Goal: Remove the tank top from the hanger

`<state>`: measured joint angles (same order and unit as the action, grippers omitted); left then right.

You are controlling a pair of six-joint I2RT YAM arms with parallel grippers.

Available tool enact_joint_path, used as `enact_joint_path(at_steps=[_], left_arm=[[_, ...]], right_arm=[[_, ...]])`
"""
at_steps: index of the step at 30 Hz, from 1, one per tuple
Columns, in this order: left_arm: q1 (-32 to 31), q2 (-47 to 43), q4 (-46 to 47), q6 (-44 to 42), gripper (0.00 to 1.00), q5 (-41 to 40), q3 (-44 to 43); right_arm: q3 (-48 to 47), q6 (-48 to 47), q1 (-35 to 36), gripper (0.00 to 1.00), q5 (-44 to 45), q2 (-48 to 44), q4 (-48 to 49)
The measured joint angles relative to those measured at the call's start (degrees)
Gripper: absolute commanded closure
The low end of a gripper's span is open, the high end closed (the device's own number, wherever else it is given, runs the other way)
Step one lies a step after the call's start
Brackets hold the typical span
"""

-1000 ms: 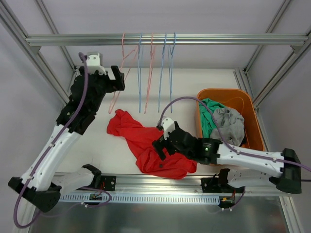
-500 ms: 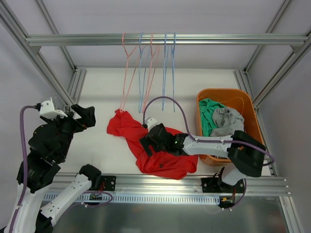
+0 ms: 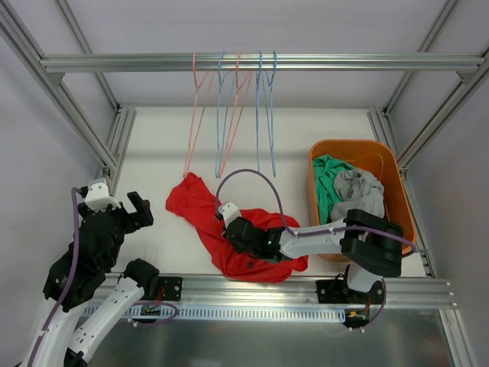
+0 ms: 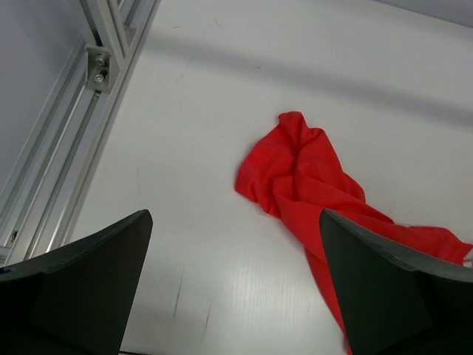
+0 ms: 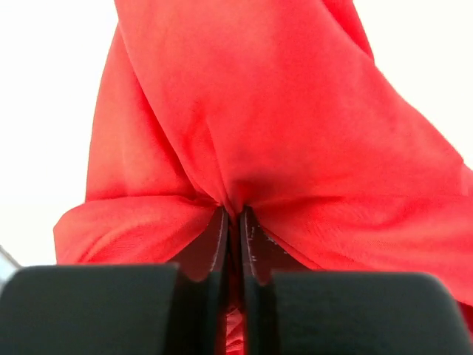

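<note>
Tank top (image 3: 195, 202): heaped on table (image 3: 153, 145), mid front edge, clear of hangers (image 3: 229, 115).
Right gripper (image 5: 231, 214): jaws pinched on a fold.
Left gripper (image 3: 124, 208): jaws apart, front-left corner.
Advice: release low; avoid dragging.

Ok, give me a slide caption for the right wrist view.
Right gripper shut on a fold of the red tank top.

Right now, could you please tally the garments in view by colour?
Red tank top: 1
Green garment: 1, in the bin
Grey garment: 1, in the bin
Total: 3
</note>
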<state>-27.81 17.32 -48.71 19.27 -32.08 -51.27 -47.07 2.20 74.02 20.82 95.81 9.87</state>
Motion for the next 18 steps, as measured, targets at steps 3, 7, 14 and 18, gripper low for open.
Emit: enact_joint_path(at_steps=[3,7,14,18], left_arm=[[0.0,-2.12,-0.28,0.31,0.01,-1.14,1.25],[0.0,-3.61,0.02,0.72,0.01,-1.64,1.27],[0.0,-3.34,0.42,0.74,0.01,-0.17,1.55],[0.0,-3.56,0.61,0.72,0.01,0.35,1.73]], right_arm=[[4.2,-0.48,0.72,1.0,-1.31,-3.02,4.26],[8.28,-1.14,0.87,1.0,-3.06,-12.15,5.29],[9.6,-3.3,1.22,1.0,-7.32,-32.22,6.29],[9.75,-4.35,1.29,1.0,-9.68,-43.74,5.6]])
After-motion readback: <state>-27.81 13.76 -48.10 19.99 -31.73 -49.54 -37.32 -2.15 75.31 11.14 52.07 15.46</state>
